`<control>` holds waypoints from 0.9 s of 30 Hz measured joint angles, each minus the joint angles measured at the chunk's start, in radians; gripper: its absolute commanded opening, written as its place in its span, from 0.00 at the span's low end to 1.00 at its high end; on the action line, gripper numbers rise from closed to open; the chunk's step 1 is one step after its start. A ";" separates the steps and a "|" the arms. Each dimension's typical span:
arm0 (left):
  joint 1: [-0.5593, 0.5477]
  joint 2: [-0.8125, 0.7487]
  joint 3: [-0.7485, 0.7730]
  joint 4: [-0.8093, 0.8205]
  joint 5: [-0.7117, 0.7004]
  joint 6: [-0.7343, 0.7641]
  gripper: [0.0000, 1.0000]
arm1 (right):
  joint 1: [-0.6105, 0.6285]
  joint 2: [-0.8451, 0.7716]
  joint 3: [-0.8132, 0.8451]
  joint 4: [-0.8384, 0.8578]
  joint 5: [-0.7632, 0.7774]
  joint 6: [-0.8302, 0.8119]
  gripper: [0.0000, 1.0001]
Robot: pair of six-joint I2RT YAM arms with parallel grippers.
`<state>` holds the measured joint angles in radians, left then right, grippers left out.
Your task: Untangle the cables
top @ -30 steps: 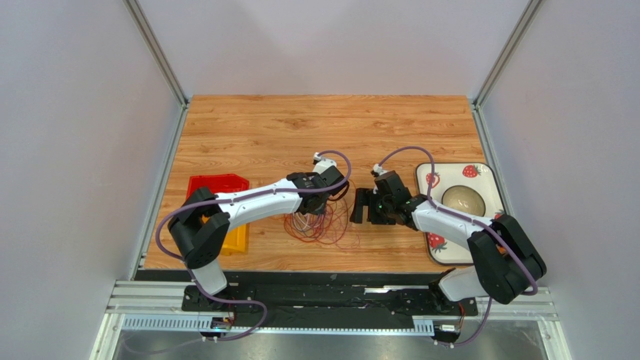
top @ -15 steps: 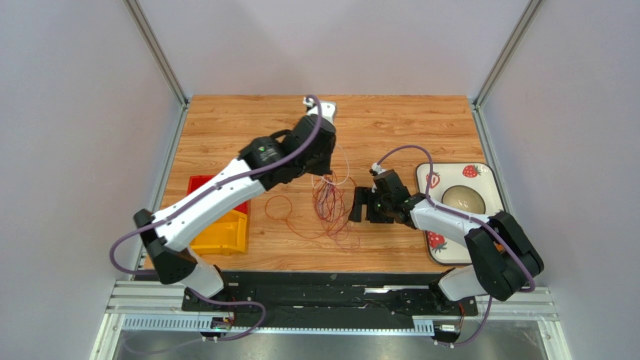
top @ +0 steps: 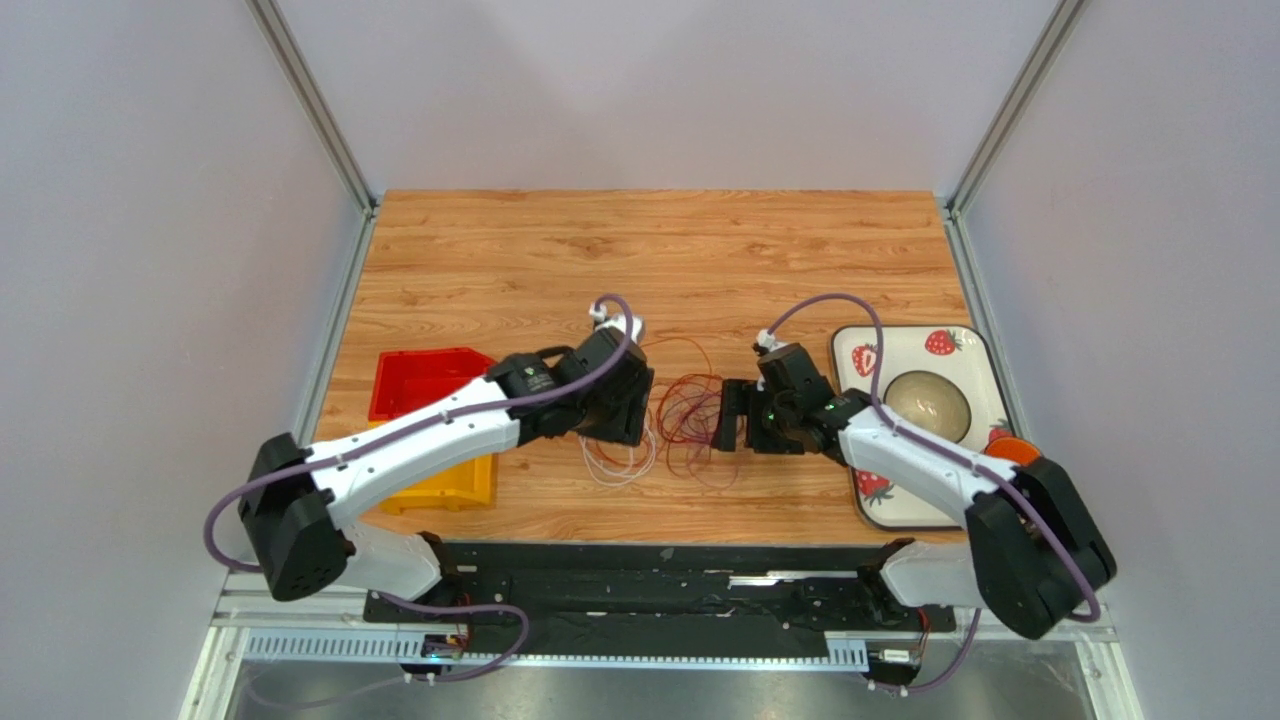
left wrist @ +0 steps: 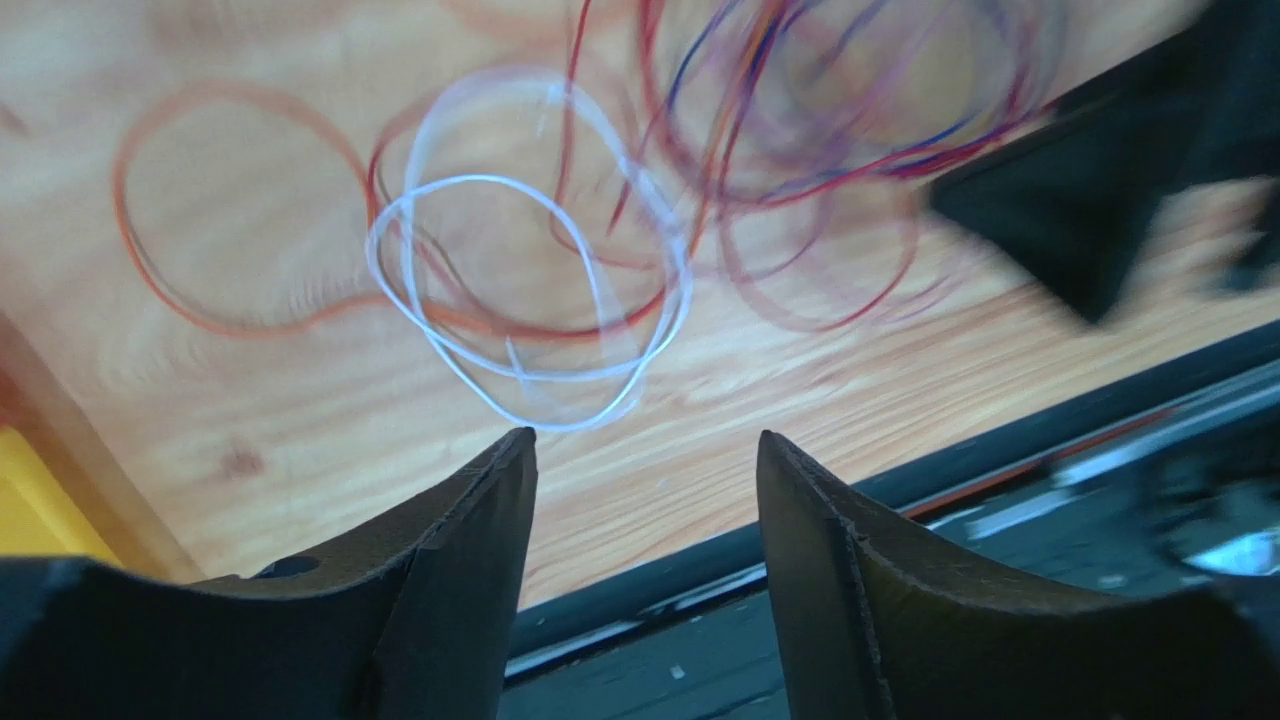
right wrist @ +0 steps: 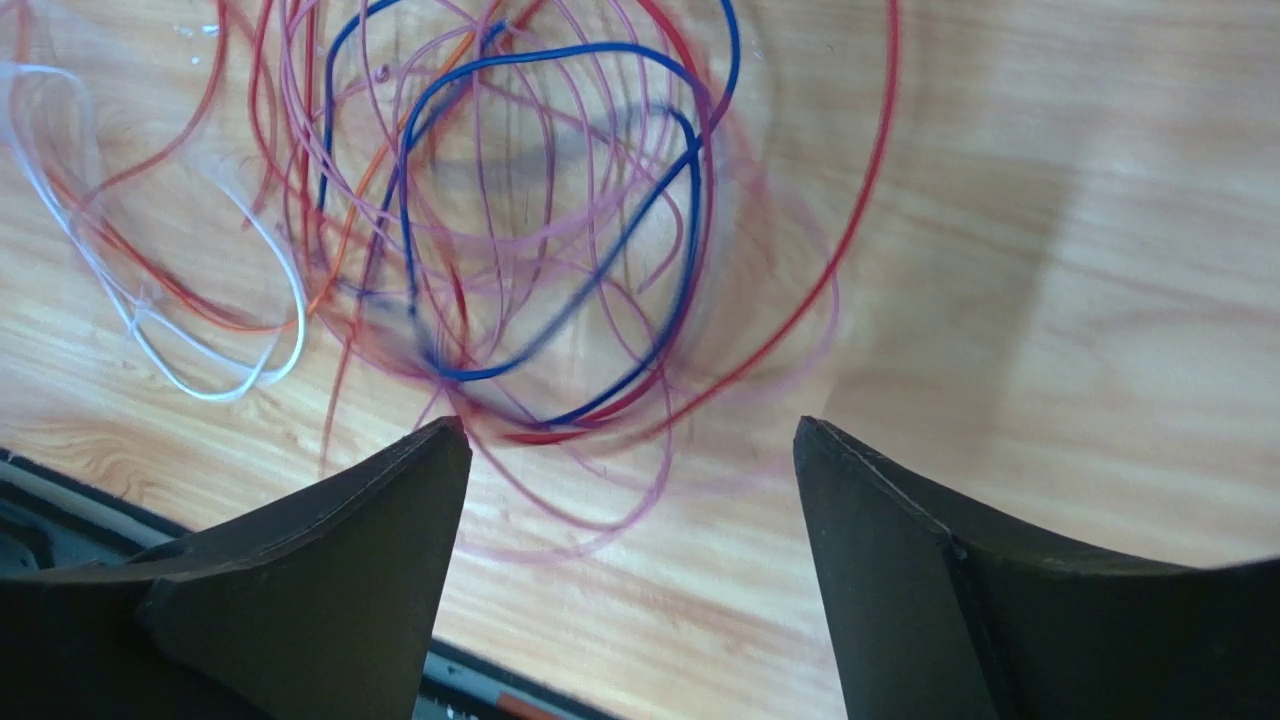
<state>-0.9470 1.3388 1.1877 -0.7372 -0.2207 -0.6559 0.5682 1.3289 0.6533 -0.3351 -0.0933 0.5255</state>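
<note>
The cables (top: pixel 691 417) lie as a loose tangle of thin red, orange, purple and blue loops on the wooden table between my two grippers. A pale white loop (left wrist: pixel 672 293) and an orange loop (left wrist: pixel 128 225) lie spread just ahead of my left gripper (left wrist: pixel 643 438), which is open and holds nothing. My right gripper (right wrist: pixel 628 428) is open too. A blue cable (right wrist: pixel 694 165) and a red cable (right wrist: pixel 872 165) curl just beyond its fingertips, blurred. In the top view the left gripper (top: pixel 616 413) and the right gripper (top: pixel 732 417) face each other across the tangle.
A red bin (top: pixel 428 372) and a yellow bin (top: pixel 458 483) sit at the left, partly under my left arm. A strawberry-patterned plate (top: pixel 902 336) with a round pale object (top: pixel 924 398) stands at the right. The table's dark front edge (left wrist: pixel 902 480) runs close in front of the cables.
My left arm came down from its raised reach at the back to the table's middle and opened, letting go of the cables. They now lie on the table. The right arm barely shifted.
</note>
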 measured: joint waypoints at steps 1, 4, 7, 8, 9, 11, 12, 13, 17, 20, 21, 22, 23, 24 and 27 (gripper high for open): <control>0.000 0.016 -0.051 0.003 0.015 -0.011 0.65 | 0.000 -0.032 0.001 -0.029 0.007 0.000 0.85; 0.000 0.030 -0.159 -0.001 0.040 -0.037 0.65 | 0.000 -0.126 0.016 -0.116 0.027 0.000 0.85; 0.000 0.028 -0.166 0.009 0.034 -0.050 0.61 | 0.000 -0.176 0.045 -0.173 0.044 0.001 0.86; 0.000 0.026 -0.166 0.014 0.030 -0.053 0.60 | 0.000 -0.182 0.051 -0.182 0.048 0.001 0.85; 0.000 0.025 -0.166 0.018 0.028 -0.057 0.58 | 0.000 -0.186 0.055 -0.190 0.051 0.001 0.85; -0.001 0.025 -0.167 0.026 0.029 -0.064 0.57 | 0.000 -0.184 0.056 -0.202 0.055 0.003 0.85; -0.003 0.025 -0.174 0.038 0.030 -0.065 0.56 | 0.000 -0.182 0.055 -0.208 0.057 0.005 0.85; -0.007 0.025 -0.182 0.049 0.032 -0.067 0.55 | 0.000 -0.178 0.055 -0.211 0.058 0.009 0.85; -0.039 0.063 -0.214 0.090 0.033 -0.069 0.51 | 0.001 -0.157 0.055 -0.213 0.056 0.018 0.84; -0.057 0.140 -0.220 0.114 0.032 -0.068 0.51 | 0.006 -0.143 0.055 -0.212 0.052 0.021 0.84; -0.060 0.162 -0.220 0.121 0.032 -0.067 0.51 | 0.008 -0.138 0.055 -0.211 0.050 0.021 0.84; -0.063 0.186 -0.220 0.129 0.032 -0.064 0.51 | 0.010 -0.127 0.057 -0.210 0.049 0.020 0.83; -0.066 0.204 -0.220 0.135 0.032 -0.063 0.51 | 0.012 -0.116 0.061 -0.210 0.049 0.020 0.83; -0.069 0.226 -0.220 0.140 0.032 -0.063 0.51 | 0.013 -0.101 0.064 -0.208 0.048 0.020 0.83; -0.081 0.263 -0.220 0.147 0.026 -0.063 0.52 | 0.013 -0.072 0.068 -0.206 0.049 0.020 0.83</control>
<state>-1.0283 1.6020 0.9676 -0.5903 -0.1947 -0.7189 0.5816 1.2572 0.7208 -0.5407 -0.0444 0.5457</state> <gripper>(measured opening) 0.511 0.833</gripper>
